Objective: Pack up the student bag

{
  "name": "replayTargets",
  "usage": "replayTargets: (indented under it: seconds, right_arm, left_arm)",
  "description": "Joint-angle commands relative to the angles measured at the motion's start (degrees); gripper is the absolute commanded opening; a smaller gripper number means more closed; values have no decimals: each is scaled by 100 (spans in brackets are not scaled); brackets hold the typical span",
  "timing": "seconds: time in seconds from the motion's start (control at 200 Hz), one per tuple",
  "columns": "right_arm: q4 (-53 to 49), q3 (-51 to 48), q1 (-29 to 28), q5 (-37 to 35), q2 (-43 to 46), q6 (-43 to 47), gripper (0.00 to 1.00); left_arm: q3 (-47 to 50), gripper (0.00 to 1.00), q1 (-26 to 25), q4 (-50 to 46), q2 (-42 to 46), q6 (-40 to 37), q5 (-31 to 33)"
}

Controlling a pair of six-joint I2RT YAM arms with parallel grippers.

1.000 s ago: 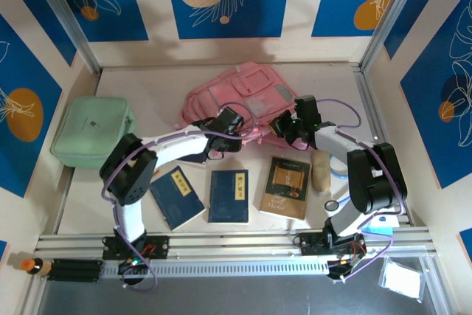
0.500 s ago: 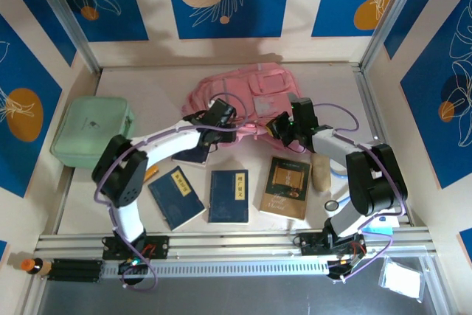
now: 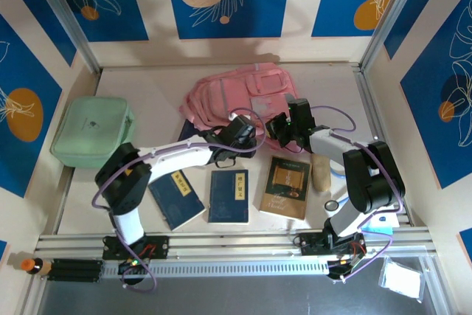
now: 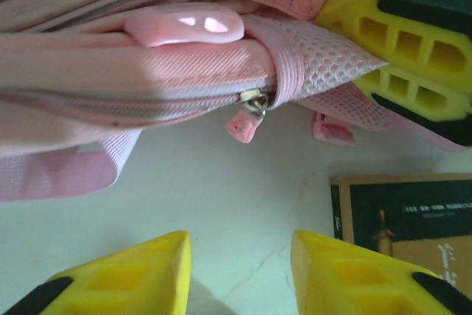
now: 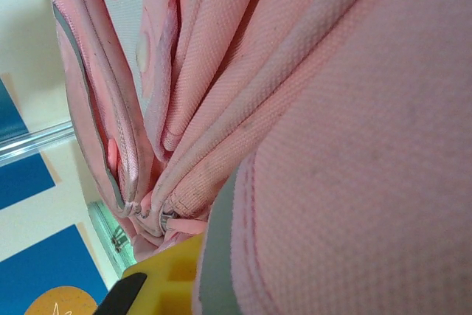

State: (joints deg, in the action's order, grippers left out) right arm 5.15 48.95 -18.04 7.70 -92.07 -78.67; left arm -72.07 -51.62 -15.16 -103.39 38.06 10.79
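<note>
Left edge of the worktop [image 3: 147, 86]: a mint-green case [image 3: 92, 130] lies flat, well apart from everything else.

Near edge, left of centre: two blue books [image 3: 177, 197] [image 3: 228, 195] lie side by side, covers up.

Centre: the left gripper [image 4: 240, 271] hovers low over bare worktop just short of the bag's near edge. Its fingers are moderately apart with nothing between them. A pink zip pull [image 4: 242, 125] hangs from the bag just ahead of them.

Centre, toward the far edge: the student bag [image 3: 240, 97] lies flat and crumpled, straps and pockets up.

Right of centre: the right gripper [image 3: 280, 127] is pinched closed on fabric at the bag's near right edge.

Near edge, right of centre: a brown book [image 3: 286, 186] lies flat, with a beige object [image 3: 321, 170] just beside it on its right.
</note>
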Motion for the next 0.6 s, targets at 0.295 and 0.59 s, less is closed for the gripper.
replayTargets:
  seconds: [0.295,0.59]
  right_arm:
    - [43,205,-133,338,225,-84,0]
    - [-49,232,-225,188,293,-20,0]
  left_arm:
    - [-781,37,20,-87,-854,-32,625]
    - [-993,34,15,22,-1061,-166,716]
